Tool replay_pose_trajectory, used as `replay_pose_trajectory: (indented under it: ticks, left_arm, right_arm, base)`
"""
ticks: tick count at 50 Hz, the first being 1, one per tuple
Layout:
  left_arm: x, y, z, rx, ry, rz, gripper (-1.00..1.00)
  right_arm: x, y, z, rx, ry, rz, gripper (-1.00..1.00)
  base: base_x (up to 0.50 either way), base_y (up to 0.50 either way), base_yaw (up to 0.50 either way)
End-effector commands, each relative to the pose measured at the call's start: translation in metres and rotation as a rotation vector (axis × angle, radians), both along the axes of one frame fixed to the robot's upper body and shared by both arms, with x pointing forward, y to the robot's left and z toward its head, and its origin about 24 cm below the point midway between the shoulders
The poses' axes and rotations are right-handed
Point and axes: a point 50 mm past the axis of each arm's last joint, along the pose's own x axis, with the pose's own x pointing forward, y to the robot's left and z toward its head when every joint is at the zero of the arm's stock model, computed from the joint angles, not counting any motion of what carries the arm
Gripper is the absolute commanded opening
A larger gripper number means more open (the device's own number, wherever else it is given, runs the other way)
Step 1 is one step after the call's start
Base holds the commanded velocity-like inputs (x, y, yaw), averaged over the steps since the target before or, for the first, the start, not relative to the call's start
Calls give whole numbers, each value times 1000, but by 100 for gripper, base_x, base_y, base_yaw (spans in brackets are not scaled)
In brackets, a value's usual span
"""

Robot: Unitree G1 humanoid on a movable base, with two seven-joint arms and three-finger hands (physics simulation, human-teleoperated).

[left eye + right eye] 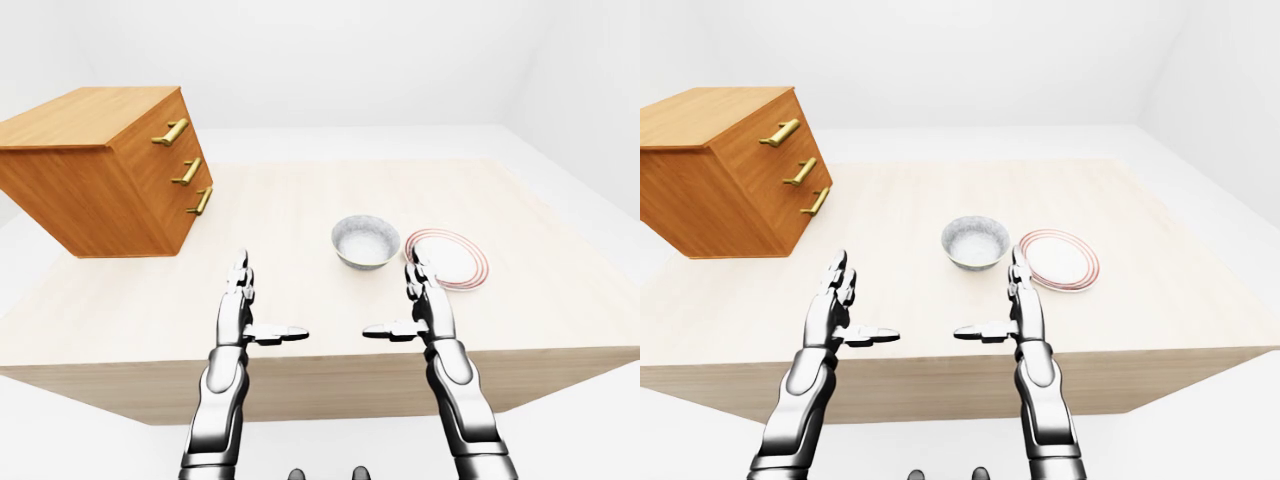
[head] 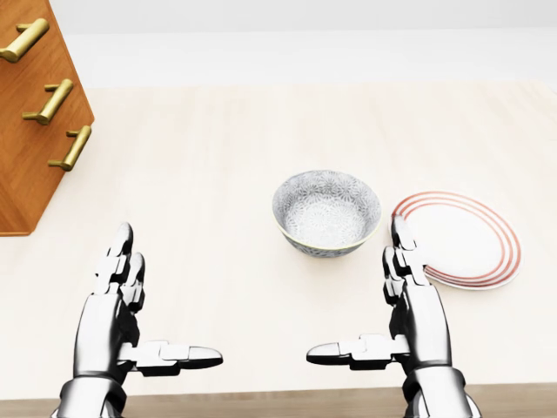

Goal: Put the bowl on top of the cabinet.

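A grey patterned bowl (image 2: 326, 212) stands upright and empty near the middle of the wooden table (image 2: 218, 174). The wooden cabinet (image 1: 95, 170), with three brass handles, sits at the table's left, its flat top bare. My left hand (image 2: 144, 305) hovers open at the lower left of the head view, thumb pointing right. At the lower right my right hand (image 2: 379, 300) is open too, thumb pointing left, its fingertips just below and right of the bowl. Neither hand touches the bowl.
A white plate with red rings (image 2: 461, 239) lies right of the bowl, close to my right hand's fingertips. The table's near edge (image 1: 330, 360) runs just below both hands. White floor surrounds the table.
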Motion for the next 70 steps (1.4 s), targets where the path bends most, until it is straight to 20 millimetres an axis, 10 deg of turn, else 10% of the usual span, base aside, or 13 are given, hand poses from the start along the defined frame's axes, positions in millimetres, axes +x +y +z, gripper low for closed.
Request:
replay_pose_trajectory:
  ticks: [1, 12, 15, 16, 36, 49, 70]
  left_arm:
    - [0, 9, 3, 5, -3, 11, 100]
    - [0, 10, 4, 6, -10, 17, 100]
    - [-14, 14, 52, -28, -175, 42, 100]
    - [1, 5, 1, -8, 23, -5, 100]
    - [1, 11, 1, -12, 19, 9, 100]
    - [-16, 72, 91, -26, -340, 199, 100]
    - [-19, 85, 93, -99, -356, 249, 100]
  right_arm:
    - [0, -8, 2, 7, 2, -2, 100]
    - [0, -9, 4, 8, -3, -7, 100]
    - [-9, 6, 6, -45, 17, 99, 100]
    - [1, -7, 0, 1, 4, 0, 100]
    - [2, -10, -8, 13, 17, -11, 100]
    - [-32, -61, 114, -66, -443, -164, 100]
    - [-43, -84, 122, -64, -482, -229, 100]
  base:
    - [0, 0, 0]
    - [0, 0, 0]
    - [0, 0, 0]
    - [0, 0, 0]
    - [0, 0, 0]
    - [0, 0, 0]
    - [0, 0, 0]
